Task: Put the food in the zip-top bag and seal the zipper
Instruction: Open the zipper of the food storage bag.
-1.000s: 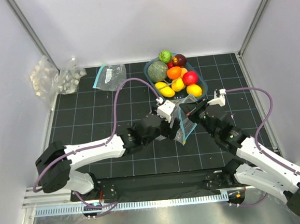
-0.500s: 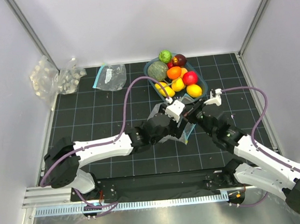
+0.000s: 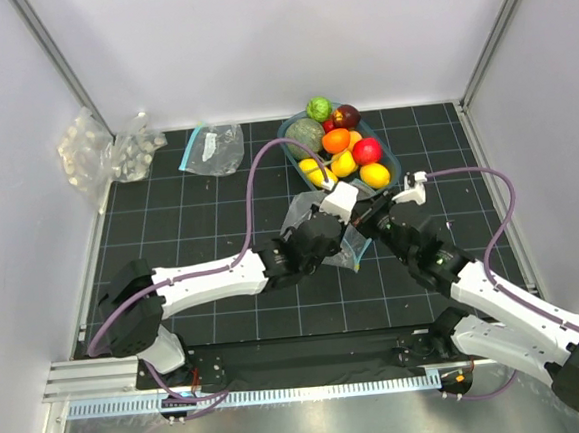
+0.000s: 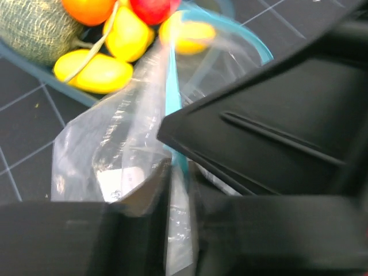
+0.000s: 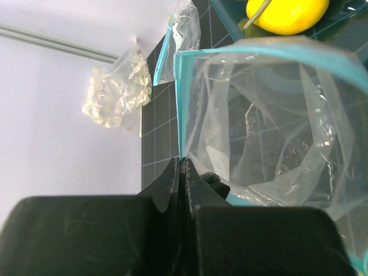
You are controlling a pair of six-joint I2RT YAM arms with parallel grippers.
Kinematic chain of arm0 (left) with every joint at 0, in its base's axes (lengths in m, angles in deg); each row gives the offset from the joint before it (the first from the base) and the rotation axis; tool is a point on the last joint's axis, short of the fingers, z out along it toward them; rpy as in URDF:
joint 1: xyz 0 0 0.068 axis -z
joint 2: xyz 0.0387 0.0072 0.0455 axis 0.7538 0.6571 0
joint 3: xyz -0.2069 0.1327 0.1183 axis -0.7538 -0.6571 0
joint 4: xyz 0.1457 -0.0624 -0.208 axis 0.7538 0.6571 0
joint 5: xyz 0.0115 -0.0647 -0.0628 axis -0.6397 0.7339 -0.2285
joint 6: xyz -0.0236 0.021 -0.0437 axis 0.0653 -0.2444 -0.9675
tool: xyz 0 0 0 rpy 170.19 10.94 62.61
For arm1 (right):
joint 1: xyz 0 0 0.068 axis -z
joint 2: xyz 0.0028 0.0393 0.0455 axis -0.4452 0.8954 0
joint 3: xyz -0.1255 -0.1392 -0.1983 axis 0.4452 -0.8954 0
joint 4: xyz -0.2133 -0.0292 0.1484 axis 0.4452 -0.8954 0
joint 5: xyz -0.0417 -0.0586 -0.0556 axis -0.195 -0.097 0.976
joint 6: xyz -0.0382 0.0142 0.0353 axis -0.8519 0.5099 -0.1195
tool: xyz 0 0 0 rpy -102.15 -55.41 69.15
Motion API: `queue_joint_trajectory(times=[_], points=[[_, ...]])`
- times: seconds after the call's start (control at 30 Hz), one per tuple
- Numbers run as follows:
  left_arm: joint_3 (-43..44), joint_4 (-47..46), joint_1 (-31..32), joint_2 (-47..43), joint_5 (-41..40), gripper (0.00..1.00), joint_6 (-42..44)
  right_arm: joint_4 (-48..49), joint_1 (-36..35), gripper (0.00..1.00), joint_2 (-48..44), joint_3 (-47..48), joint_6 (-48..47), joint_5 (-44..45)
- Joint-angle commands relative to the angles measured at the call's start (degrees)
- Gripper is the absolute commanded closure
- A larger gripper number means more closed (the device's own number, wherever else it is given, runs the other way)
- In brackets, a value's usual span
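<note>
The food (image 3: 340, 152) lies piled in a teal basket (image 3: 392, 160) at the back: yellow lemons (image 4: 95, 72), an orange, red and green balls and a dull-green melon (image 4: 31, 31). The clear zip-top bag (image 3: 354, 243) hangs between both grippers in front of the basket, its mouth gaping (image 5: 259, 115). My right gripper (image 5: 180, 164) is shut on the teal zipper (image 5: 179, 98) at one side of the mouth. My left gripper (image 4: 179, 190) has its fingers pressed close on either side of the opposite bag edge (image 4: 115, 132). The right arm's black body (image 4: 276, 132) fills the right part of the left wrist view.
Two clear packs of white lumps (image 3: 89, 152) lean at the back left wall, also seen in the right wrist view (image 5: 115, 92). A second flat clear bag with a teal strip (image 3: 212, 147) lies beside them. White walls close in the black gridded table (image 3: 169, 216).
My left arm reached further forward to the bag's mouth, and its jaws went from wide apart to closed on the bag edge. The right gripper kept its hold.
</note>
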Motion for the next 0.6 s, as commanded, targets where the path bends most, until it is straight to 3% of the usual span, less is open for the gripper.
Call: queue_joint_trajectory(times=[0.0, 0.03, 0.13, 0.17, 0.33, 0.57], points=[[1.8, 1.43, -0.21, -0.47, -5.93, 0.9, -0.82, 2.74, -0.59, 0.99, -0.06, -0.23, 0.25, 0.13], [1.72, 1.78, -0.21, -0.73, -5.76, 0.97, -0.82, 2.74, -0.59, 0.97, -0.06, -0.32, 0.07, 0.31], [1.71, 3.36, -0.29, -1.88, -5.93, 1.0, -0.91, 3.45, -0.68, 0.65, 0.12, -0.84, -0.54, 2.33], [2.41, 4.41, -0.21, -1.97, -7.33, 1.0, -1.52, 3.53, -0.59, 0.5, 0.03, -1.1, -0.63, 2.95], [4.96, 12.84, -1.08, -2.4, -11.3, 1.0, -4.15, 4.41, -0.59, 0.39, -1.37, -1.89, -5.53, 7.43], [7.69, 24.71, -9.42, -5.65, -6.72, 1.0, -10.57, 11.97, -0.59, 0.26, -4.63, -5.76, -21.35, 5.94]])
